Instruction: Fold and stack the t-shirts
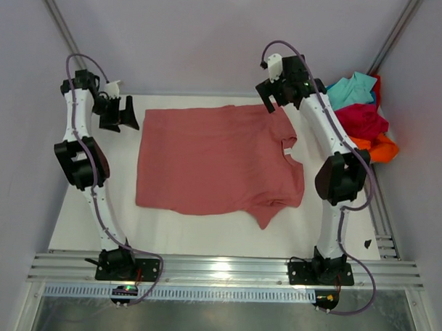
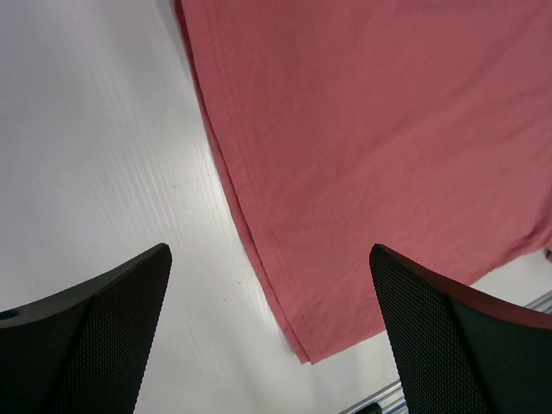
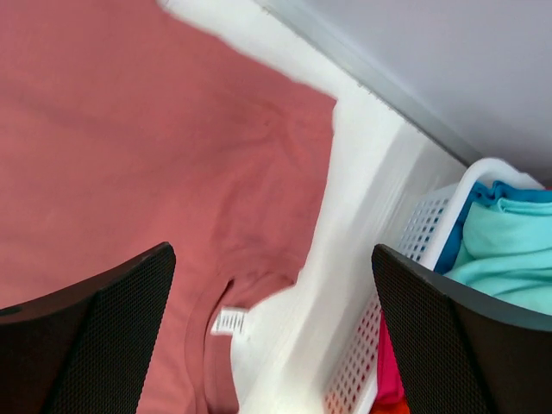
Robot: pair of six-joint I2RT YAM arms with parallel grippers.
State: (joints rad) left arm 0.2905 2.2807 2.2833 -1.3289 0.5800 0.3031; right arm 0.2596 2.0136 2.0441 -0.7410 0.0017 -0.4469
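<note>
A salmon-pink t-shirt (image 1: 217, 162) lies spread flat on the white table, its collar and small white label (image 1: 287, 150) to the right. The left wrist view shows its hem corner (image 2: 306, 345), the right wrist view its collar label (image 3: 228, 321). My left gripper (image 1: 121, 112) hovers open off the shirt's far left corner, with nothing between its fingers (image 2: 95, 336). Above the far right sleeve my right gripper (image 1: 273, 95) is also open and empty. Turquoise (image 1: 351, 90), crimson (image 1: 364, 120) and orange (image 1: 380, 148) t-shirts are heaped at the far right.
The heaped shirts sit in a white perforated tub (image 3: 414, 259) on the table's far right corner, close to my right arm. Grey walls enclose the back and sides. An aluminium rail (image 1: 224, 271) runs along the near edge.
</note>
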